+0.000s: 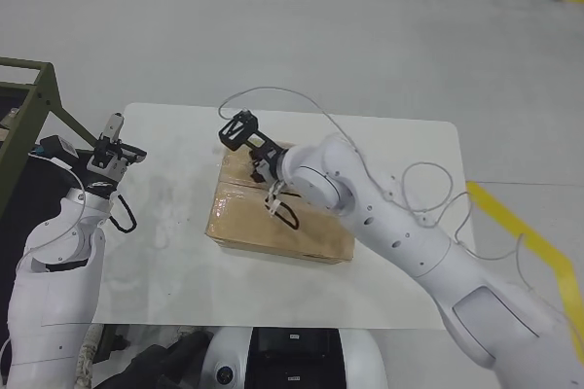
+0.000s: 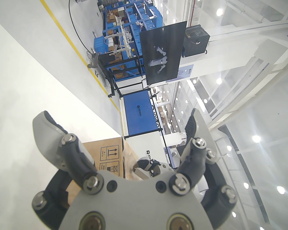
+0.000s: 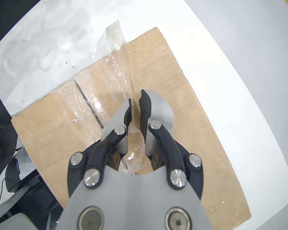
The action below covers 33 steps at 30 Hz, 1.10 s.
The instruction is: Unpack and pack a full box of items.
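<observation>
Box: the cardboard box (image 1: pixel 241 222) lies flat near the middle of the white table (image 1: pixel 165 282). Its top flaps are closed, and glossy clear tape covers the seam.
Tape: 1 strip of clear tape (image 3: pixel 116 48) is raised off the box top. It runs from the box's edge, where a crumpled end pokes past the cardboard, back between the right gripper's fingers.
Right gripper: the right gripper (image 3: pixel 136 99) hangs over the box top, toward the far corner on the robot's left. Its 2 fingers are drawn to a narrow slit and are still closing on the tape strip.
Left gripper: the left gripper (image 2: pixel 121 126) sits at the table's left edge, well apart from the box. Its 2 fingers are spread wide with nothing between them.
Rack: an olive-green frame (image 1: pixel 39 92) stands just beside the table's left side.
</observation>
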### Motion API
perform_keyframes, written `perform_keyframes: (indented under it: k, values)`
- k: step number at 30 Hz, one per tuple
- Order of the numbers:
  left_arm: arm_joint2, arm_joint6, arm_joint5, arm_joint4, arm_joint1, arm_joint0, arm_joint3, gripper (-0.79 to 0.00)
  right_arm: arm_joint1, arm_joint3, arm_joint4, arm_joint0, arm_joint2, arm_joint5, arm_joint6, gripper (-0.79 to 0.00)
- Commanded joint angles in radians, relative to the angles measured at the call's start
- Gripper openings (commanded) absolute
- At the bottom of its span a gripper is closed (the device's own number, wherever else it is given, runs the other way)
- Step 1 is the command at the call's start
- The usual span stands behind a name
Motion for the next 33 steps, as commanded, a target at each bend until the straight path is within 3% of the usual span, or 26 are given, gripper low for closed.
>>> perform_keyframes:
  k: [1, 13, 28, 33]
  values:
    - [0.000, 0.000, 0.000, 0.000, 0.000, 0.000, 0.000, 0.000, -0.003, 0.002, -0.005, -0.002, -0.001, 0.003, -0.001, -0.785]
    - [0.000, 0.000, 0.000, 0.000, 0.000, 0.000, 0.000, 0.000, 0.013, -0.111, -0.034, -0.111, 0.083, 0.034, -0.100, -0.785]
    - [0.000, 0.000, 0.000, 0.000, 0.000, 0.000, 0.000, 0.000, 0.066, -0.428, -0.176, -0.455, 0.237, 0.168, -0.323, -0.785]
    - [0.000, 0.000, 0.000, 0.000, 0.000, 0.000, 0.000, 0.000, 0.076, -0.522, -0.203, -0.545, 0.262, 0.169, -0.386, -0.785]
